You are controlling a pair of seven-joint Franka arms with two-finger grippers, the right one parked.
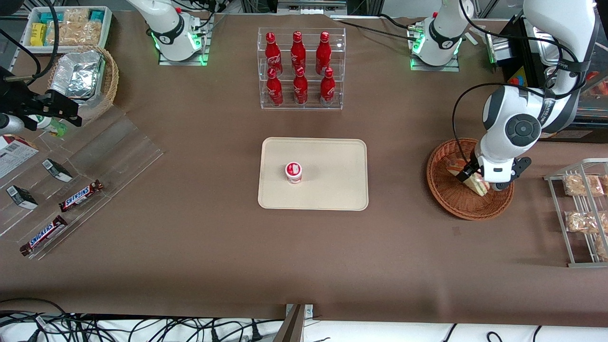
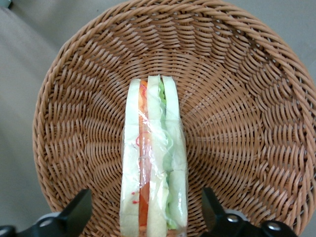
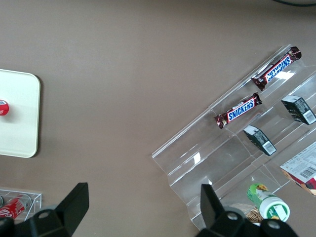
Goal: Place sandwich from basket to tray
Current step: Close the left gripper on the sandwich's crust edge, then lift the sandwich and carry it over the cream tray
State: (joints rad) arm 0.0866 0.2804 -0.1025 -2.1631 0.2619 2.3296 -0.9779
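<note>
Sandwich (image 2: 154, 158) stands on edge in basket (image 2: 247, 98), so flat bread faces suit side pinch; gripper (image 2: 148, 217) low over it, fingers (image 2: 76, 210) spread astride, not yet squeezing; tray (image 1: 332, 190) waits near table middle, small cup (image 1: 293, 172) on it.

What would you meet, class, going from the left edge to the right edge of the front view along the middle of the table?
Chocolate bar → tray with a small cup on it → basket holding the sandwich, with the gripper open around it → wire rack of bagged snacks.
</note>
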